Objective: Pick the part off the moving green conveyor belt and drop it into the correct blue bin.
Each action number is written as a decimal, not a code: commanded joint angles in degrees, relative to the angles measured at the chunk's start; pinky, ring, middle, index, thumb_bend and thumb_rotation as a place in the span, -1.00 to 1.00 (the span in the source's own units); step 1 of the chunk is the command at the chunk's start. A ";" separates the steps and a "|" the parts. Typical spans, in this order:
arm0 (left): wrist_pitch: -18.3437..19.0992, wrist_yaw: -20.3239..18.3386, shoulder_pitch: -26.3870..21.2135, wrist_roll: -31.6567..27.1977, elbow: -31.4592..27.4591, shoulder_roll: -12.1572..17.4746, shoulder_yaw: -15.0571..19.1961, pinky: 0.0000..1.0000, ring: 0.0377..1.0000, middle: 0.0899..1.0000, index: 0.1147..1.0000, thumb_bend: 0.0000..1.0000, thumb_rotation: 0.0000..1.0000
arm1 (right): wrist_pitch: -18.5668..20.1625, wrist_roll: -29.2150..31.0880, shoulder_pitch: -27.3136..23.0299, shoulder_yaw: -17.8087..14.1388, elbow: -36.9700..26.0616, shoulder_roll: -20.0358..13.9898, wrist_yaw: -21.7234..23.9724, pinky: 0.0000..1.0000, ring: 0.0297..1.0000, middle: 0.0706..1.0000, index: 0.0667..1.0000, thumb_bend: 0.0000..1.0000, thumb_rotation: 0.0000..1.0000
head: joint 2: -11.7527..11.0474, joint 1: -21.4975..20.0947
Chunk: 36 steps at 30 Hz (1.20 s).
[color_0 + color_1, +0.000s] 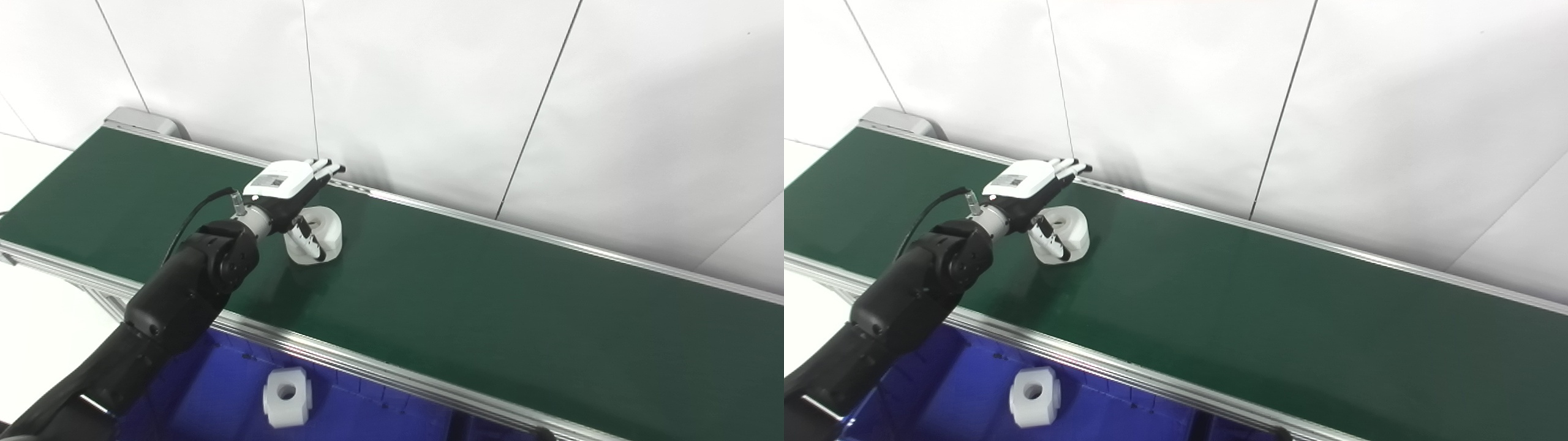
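- Right now the white round part [318, 236], a short cylinder with a hole in its top, sits on the green conveyor belt [465, 288] toward the belt's left portion, closer to the far rail than the near one.
- Over it is the left hand [288, 193]: the straight fingers [323, 168] reach past the part's far side, and the thumb [306, 237] hangs down across its near face.
- That hand is spread, not clenched; whether the thumb actually touches the part cannot be told.
- Its black arm comes up from the lower left corner, crossing the near aluminium rail [367, 367].
- Below that rail lies a blue bin [214, 398], and inside it rests a white blocky part with a round hole [286, 397].
- Behind the belt stands a white panelled wall [429, 92].
- No right hand shows in either view.
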 commanded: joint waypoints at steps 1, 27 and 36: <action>0.47 0.46 -1.48 1.00 0.23 1.28 -0.16 1.00 1.00 1.00 0.88 0.75 -0.97 | -3.37 0.32 0.68 -0.37 -2.08 -0.23 -0.13 1.00 1.00 1.00 1.00 0.71 -0.14 | 0.07 -0.06; -28.43 25.76 3.96 -24.60 15.10 -11.04 9.77 -0.17 -0.24 -0.11 -0.06 -0.01 -1.00 | -3.37 0.41 1.81 -0.42 -3.60 0.15 0.13 1.00 1.00 1.00 1.00 0.67 -0.07 | 1.75 -0.50; -30.19 23.57 10.44 -29.41 3.35 -10.72 11.94 -0.10 -0.18 -0.07 -0.12 0.00 -1.00 | -3.11 -1.23 3.29 -0.47 -6.42 1.13 0.01 1.00 1.00 1.00 1.00 0.70 -0.02 | 6.83 -5.89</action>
